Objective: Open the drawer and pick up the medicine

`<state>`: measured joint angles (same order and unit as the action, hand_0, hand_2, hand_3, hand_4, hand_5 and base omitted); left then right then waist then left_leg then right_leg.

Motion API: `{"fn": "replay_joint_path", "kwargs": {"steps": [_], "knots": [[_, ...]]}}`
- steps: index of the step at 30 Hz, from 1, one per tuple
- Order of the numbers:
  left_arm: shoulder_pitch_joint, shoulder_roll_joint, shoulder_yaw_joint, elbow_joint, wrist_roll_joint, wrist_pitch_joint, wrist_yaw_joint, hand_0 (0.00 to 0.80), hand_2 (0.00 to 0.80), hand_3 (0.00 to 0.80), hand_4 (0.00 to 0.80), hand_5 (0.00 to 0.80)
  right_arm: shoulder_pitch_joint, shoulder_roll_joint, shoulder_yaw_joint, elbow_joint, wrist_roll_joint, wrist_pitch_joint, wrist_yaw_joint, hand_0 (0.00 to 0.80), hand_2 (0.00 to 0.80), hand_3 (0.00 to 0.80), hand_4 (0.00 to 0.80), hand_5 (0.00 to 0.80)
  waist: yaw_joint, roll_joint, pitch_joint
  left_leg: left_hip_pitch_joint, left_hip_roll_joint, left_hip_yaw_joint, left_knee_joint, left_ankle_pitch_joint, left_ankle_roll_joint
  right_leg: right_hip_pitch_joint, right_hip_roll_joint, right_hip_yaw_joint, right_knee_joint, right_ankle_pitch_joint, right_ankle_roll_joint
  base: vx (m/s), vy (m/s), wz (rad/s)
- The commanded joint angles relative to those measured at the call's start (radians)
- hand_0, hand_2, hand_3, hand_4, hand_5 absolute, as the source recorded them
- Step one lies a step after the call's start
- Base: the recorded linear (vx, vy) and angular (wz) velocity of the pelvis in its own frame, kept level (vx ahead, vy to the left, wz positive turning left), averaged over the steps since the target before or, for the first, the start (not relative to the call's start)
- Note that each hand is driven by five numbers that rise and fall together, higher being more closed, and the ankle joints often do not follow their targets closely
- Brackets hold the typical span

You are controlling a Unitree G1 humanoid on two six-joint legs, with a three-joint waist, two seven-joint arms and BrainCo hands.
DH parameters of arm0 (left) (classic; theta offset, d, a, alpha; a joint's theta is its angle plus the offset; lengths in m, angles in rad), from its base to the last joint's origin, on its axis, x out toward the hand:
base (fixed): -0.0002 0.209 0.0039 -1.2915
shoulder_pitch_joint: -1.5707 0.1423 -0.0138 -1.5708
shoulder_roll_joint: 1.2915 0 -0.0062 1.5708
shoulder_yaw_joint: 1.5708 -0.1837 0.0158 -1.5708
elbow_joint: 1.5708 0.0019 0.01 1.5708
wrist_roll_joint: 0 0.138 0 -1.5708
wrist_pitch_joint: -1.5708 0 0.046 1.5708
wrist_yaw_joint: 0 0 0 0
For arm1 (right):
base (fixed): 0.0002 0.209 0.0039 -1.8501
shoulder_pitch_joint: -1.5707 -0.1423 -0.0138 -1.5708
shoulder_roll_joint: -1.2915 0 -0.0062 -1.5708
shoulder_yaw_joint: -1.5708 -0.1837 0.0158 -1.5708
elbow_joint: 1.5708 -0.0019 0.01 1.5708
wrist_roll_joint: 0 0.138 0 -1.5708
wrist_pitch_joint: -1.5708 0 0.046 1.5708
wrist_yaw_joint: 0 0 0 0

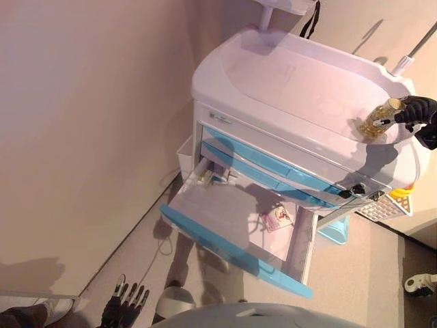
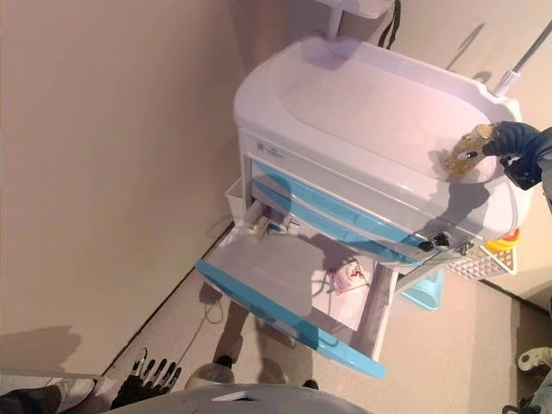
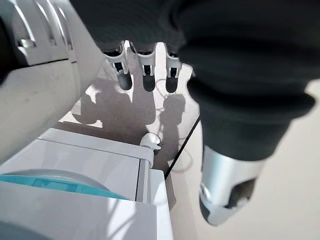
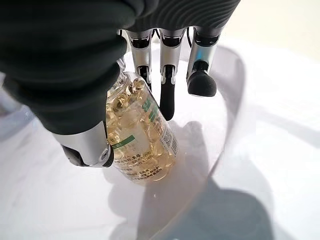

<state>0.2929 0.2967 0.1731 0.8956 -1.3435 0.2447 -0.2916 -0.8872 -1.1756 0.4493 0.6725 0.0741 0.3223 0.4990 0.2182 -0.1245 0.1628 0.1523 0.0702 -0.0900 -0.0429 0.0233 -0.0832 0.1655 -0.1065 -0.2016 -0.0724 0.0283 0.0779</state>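
A clear medicine bottle full of yellow capsules stands tilted on the white cart top near its right end. My right hand is shut on the bottle, thumb on one side and fingers on the other. Below, the cart's lowest blue-fronted drawer is pulled far out. A small white and pink packet lies on its floor, and small items sit at its back corner. My left hand hangs open low beside the cart, its straight fingers holding nothing.
A beige wall runs close along the cart's left side. A white side bin hangs on the cart's left, a white basket on its right. A pale blue object lies on the floor under the basket. A thin pole rises behind.
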Motion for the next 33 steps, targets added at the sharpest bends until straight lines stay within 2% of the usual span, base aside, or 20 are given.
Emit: {"fn": "replay_joint_path", "kwargs": {"steps": [1, 6, 8, 9, 10, 24, 33], "knots": [[0.004, 0.059, -0.021, -0.018, 0.001, 0.019, -0.007, 0.000, 0.000, 0.000, 0.000, 0.000, -0.114, -0.037, 0.115, 0.011, -0.037, -0.064, 0.029, 0.800, 0.800, 0.800, 0.800, 0.800, 0.032, -0.010, -0.026, -0.055, -0.019, -0.038, 0.025, -0.026, 0.026, -0.004, -0.019, -0.050, 0.100, -0.044, 0.049, 0.000, 0.000, 0.00], [0.001, 0.062, -0.020, -0.015, 0.007, 0.022, -0.007, 0.000, 0.000, 0.000, 0.000, 0.000, -0.112, -0.020, 0.125, 0.033, -0.065, -0.086, 0.042, 0.800, 0.800, 0.800, 0.800, 0.800, 0.038, -0.009, -0.026, -0.056, -0.021, -0.044, 0.024, -0.025, 0.027, -0.003, -0.019, -0.053, 0.100, -0.045, 0.049, 0.000, 0.000, 0.00], [0.002, 0.063, -0.023, -0.014, 0.006, 0.021, -0.011, 0.000, 0.000, 0.000, 0.000, 0.000, -0.114, -0.013, 0.129, 0.041, -0.075, -0.074, 0.047, 0.800, 0.800, 0.800, 0.800, 0.800, 0.042, -0.008, -0.024, -0.056, -0.022, -0.046, 0.025, -0.025, 0.027, -0.003, -0.019, -0.055, 0.102, -0.046, 0.048, 0.000, 0.000, 0.00], [0.002, 0.063, -0.022, -0.013, 0.008, 0.021, -0.011, 0.000, 0.000, 0.000, 0.000, 0.000, -0.112, -0.010, 0.129, 0.047, -0.090, -0.083, 0.034, 0.069, 0.069, 0.069, 0.069, 0.069, 0.043, -0.008, -0.024, -0.056, -0.022, -0.047, 0.024, -0.024, 0.027, -0.002, -0.018, -0.055, 0.102, -0.046, 0.048, 0.005, -0.002, 0.04], [0.001, 0.066, -0.021, -0.014, 0.012, 0.024, -0.012, 0.000, 0.000, 0.000, 0.000, 0.000, -0.114, -0.011, 0.132, 0.055, -0.098, -0.095, 0.031, 0.000, 0.000, 0.000, 0.000, 0.000, 0.045, -0.010, -0.023, -0.056, -0.023, -0.049, 0.025, -0.025, 0.028, -0.002, -0.018, -0.054, 0.102, -0.045, 0.048, 0.004, -0.005, 0.04], [0.003, 0.063, -0.018, -0.018, 0.011, 0.029, -0.010, 0.000, 0.000, 0.000, 0.000, 0.000, -0.130, -0.032, 0.117, 0.005, -0.085, -0.062, -0.044, 0.000, 0.000, 0.000, 0.000, 0.000, 0.034, -0.004, -0.031, -0.049, -0.026, -0.045, 0.022, -0.026, 0.030, -0.002, -0.017, -0.045, 0.103, -0.043, 0.051, 0.000, 0.000, 0.00], [0.005, 0.065, -0.031, -0.007, 0.006, 0.022, -0.023, 0.000, 0.000, 0.000, 0.000, 0.000, -0.226, -0.074, 0.124, -0.004, 0.001, -0.035, -0.125, 0.000, 0.000, 0.000, 0.000, 0.000, 0.020, -0.002, -0.036, -0.044, -0.024, -0.032, 0.021, -0.026, 0.029, -0.003, -0.019, -0.039, 0.100, -0.039, 0.054, 0.000, 0.000, 0.00]]}}
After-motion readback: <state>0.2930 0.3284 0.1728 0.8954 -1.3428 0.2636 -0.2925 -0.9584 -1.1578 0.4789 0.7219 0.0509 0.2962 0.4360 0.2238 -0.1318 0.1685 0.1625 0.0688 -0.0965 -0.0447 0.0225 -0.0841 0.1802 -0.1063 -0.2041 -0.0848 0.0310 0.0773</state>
